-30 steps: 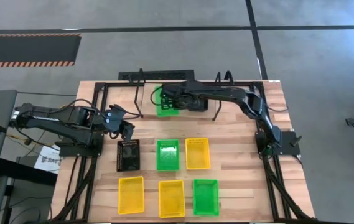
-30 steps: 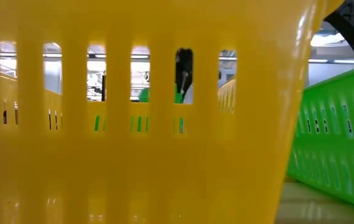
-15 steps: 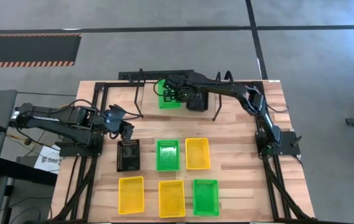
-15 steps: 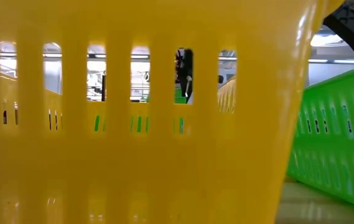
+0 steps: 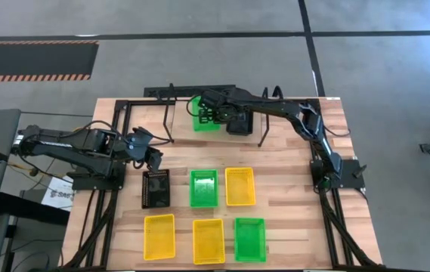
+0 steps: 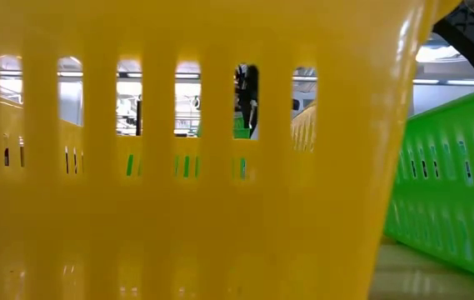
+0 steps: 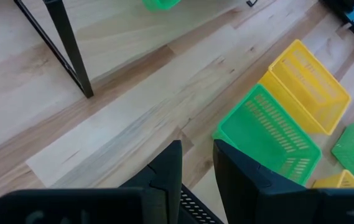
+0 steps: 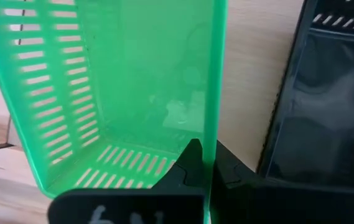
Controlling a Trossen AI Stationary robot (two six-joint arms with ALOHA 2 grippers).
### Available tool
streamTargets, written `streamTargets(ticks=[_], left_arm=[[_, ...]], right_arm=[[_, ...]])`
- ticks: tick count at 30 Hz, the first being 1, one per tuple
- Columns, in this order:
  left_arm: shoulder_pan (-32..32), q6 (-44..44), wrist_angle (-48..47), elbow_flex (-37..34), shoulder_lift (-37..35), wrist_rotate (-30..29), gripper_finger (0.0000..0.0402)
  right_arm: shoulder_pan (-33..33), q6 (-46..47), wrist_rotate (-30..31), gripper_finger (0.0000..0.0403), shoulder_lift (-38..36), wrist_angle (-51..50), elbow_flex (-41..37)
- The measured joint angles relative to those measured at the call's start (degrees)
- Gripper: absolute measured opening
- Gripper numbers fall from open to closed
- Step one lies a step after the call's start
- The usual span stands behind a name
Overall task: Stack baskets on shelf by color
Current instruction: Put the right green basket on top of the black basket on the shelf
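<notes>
Your right claw [image 8: 203, 163] is clamped on the wall of a green perforated plastic basket [image 5: 204, 119], holding it at the far side of the wooden counter [image 5: 290, 189] over the low black thin-tube shelf [image 5: 171, 94], beside a black basket [image 5: 238, 125]. Your left claw [image 5: 153, 158], fingers narrowly parted and holding nothing, hangs at the counter's left, just beyond another black basket [image 5: 156, 188].

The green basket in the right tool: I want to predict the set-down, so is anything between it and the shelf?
Nothing visible. The right tool, shut on the green basket, holds it at the shelf, beside a black basket already there, not blocking it.
</notes>
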Motion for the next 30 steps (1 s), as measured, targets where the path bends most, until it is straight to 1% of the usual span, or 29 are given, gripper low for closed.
streamTargets(ticks=[8, 19, 22, 26, 30], left_arm=[[-0.02, 0.04, 0.0, 0.0, 0.0, 0.23, 0.0077], [0.0, 0.04, 0.02, 0.0, 0.0, 0.34, 0.0077], [-0.02, 0.04, 0.02, 0.0, 0.0, 0.4, 0.0077], [-0.01, 0.04, 0.04, 0.0, 0.0, 0.42, 0.0077], [0.0, 0.02, 0.04, 0.0, 0.0, 0.46, 0.0077]], right_arm=[[0.84, 0.35, 0.04, 0.0005, 0.0, -2.7, 0.0], [1.22, 1.1, 0.17, 0.0007, 0.09, -2.18, -1.79], [1.18, 0.2, 0.17, 0.0021, 0.09, -2.01, -1.79], [1.18, -0.89, 0.17, 0.0053, 0.09, -2.07, -1.79], [1.18, -1.48, 0.27, 0.0075, 0.09, -2.08, -1.79]])
